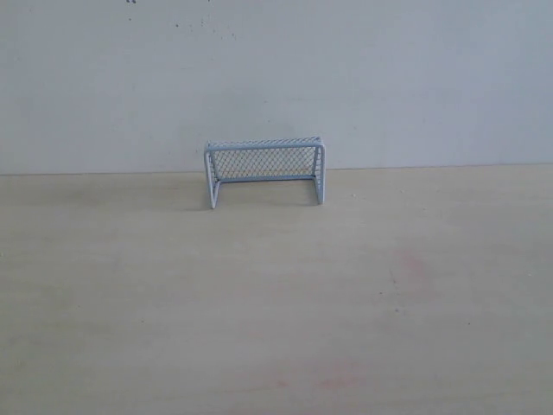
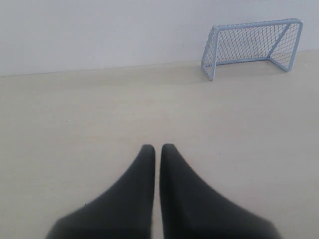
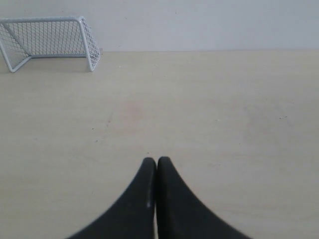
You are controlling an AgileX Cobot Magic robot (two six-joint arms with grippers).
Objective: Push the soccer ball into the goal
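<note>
Pale wooden table [image 1: 130, 303] carries the goal [image 1: 264, 173], upright near the wall [image 1: 389, 78]. Left gripper [image 2: 157, 147] all but closed, right gripper [image 3: 156, 160] closed; both empty, well apart from goal.

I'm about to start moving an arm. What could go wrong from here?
No soccer ball shows in any view, so any push would be blind. The pale blue-white tube-framed mesh goal looks light; a sweep by the shut black left end effector or right end effector might shove it.

Left tool [image 2: 157, 149], right tool [image 3: 156, 162]: two matte black fingers [image 2: 134, 199] each, broad bases tapering to rounded tips.
</note>
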